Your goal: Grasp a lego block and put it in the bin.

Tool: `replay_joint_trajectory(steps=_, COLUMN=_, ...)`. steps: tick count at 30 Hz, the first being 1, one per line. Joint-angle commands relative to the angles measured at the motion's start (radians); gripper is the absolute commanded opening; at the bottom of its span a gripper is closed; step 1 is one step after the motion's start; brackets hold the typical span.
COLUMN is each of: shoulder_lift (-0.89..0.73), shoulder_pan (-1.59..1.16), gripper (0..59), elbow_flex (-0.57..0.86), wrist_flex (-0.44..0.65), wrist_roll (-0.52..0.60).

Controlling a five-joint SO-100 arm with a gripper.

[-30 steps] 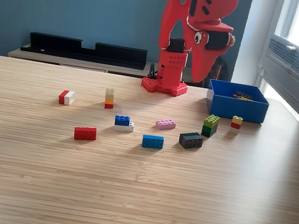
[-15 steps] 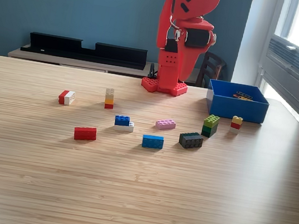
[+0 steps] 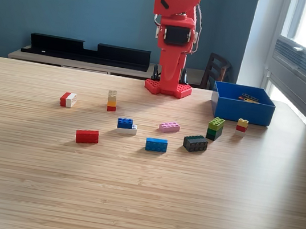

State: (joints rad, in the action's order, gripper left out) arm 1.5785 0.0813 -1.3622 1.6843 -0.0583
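Observation:
Several lego blocks lie on the wooden table: a red one (image 3: 87,136), a blue one (image 3: 156,144), a pink one (image 3: 169,127), a dark one (image 3: 195,143), a green stack (image 3: 215,128), and a blue-on-white pair (image 3: 125,125). The blue bin (image 3: 240,111) stands at the back on the exterior view's right, with a few blocks (image 3: 249,98) inside. My red gripper (image 3: 168,85) hangs point-down in front of the arm's base, facing the camera, well left of the bin and behind all the blocks. Nothing shows in it. Its jaws overlap, so the gap cannot be read.
A red-white block (image 3: 67,99) and a thin yellow-orange-red stack (image 3: 112,101) stand on the exterior view's left. A yellow-red block (image 3: 242,124) sits just in front of the bin. A black shelf unit (image 3: 87,51) and a chair (image 3: 216,69) are behind the table.
The arm has swung from the exterior view's right, near the bin, to the centre over its base. The blocks on the table have not moved.

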Motion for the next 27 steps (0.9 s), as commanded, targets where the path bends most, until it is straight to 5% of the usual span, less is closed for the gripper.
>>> replay_joint_trajectory(steps=1, shoulder_lift=0.064, shoulder_pan=0.094, gripper=0.1, elbow_flex=0.043, wrist_flex=-0.005, wrist_roll=-0.034)
replay_joint_trajectory(steps=17, shoulder_lift=0.058, shoulder_pan=0.175, gripper=0.3, elbow_flex=-0.018, wrist_flex=-0.189, wrist_roll=-0.176)
replay_joint_trajectory(steps=22, shoulder_lift=0.058, shoulder_pan=0.137, gripper=33.0, elbow_flex=-0.117, wrist_flex=-0.23, wrist_roll=-0.262)
replay_joint_trajectory(steps=27, shoulder_lift=0.058, shoulder_pan=0.077, gripper=34.0, elbow_flex=-0.127, wrist_flex=-0.258, wrist_roll=-0.267)
